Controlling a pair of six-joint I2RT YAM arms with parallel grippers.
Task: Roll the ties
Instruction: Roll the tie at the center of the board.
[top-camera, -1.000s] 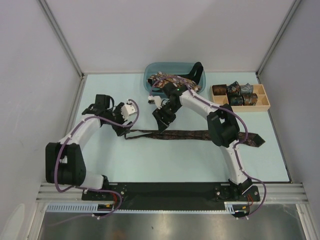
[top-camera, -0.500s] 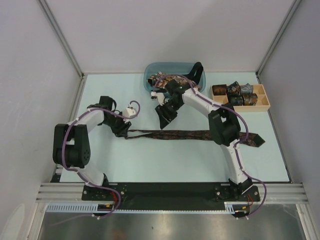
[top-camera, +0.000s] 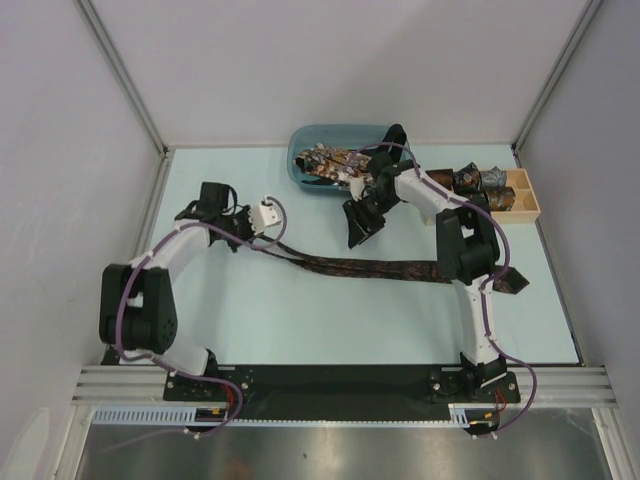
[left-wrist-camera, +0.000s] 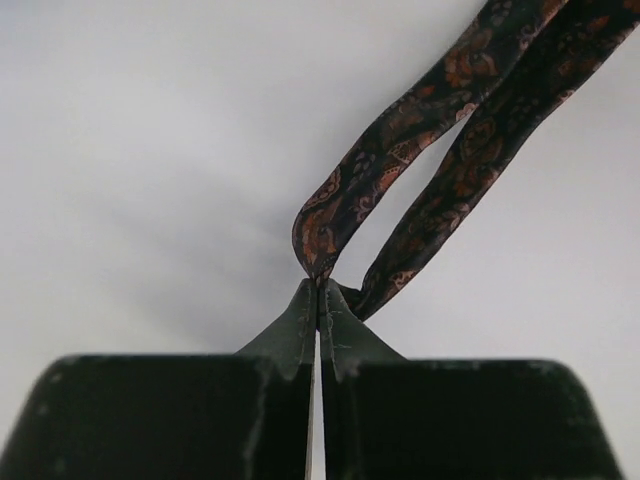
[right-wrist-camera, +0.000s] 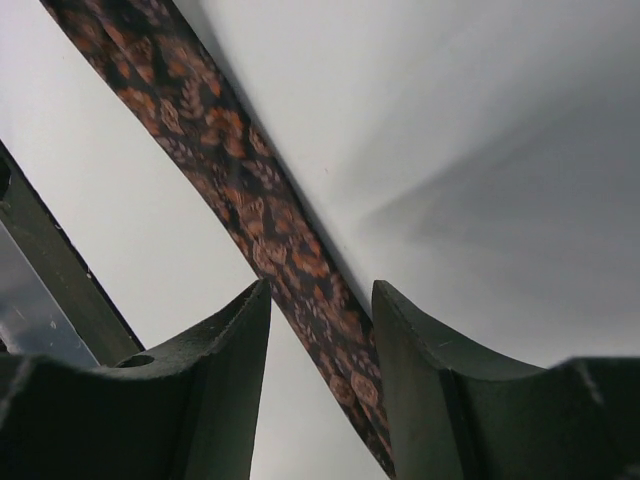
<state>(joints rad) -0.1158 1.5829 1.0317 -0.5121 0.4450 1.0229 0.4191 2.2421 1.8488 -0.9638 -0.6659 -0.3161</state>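
Observation:
A long dark brown tie (top-camera: 400, 269) with a small orange print lies across the table, its wide pointed end at the right (top-camera: 515, 283). My left gripper (top-camera: 256, 240) is shut on the tie's narrow left end, which hangs from the jaw tips as a folded loop (left-wrist-camera: 345, 215) in the left wrist view, where the gripper (left-wrist-camera: 318, 285) pinches the fold. My right gripper (top-camera: 357, 230) hovers open behind the tie's middle. In the right wrist view the tie (right-wrist-camera: 255, 235) runs diagonally under the right gripper (right-wrist-camera: 320, 300) without touching its fingers (right-wrist-camera: 405, 330).
A blue bin (top-camera: 300, 150) at the back holds a heap of loose ties (top-camera: 335, 160). To its right a wooden tray (top-camera: 522, 205) holds several rolled ties (top-camera: 467, 181). Grey walls close in the table on both sides.
The left gripper has shut on the tie's narrow end and drawn it up and back. The right gripper has moved right and back, away from the tie, narrowing a little.

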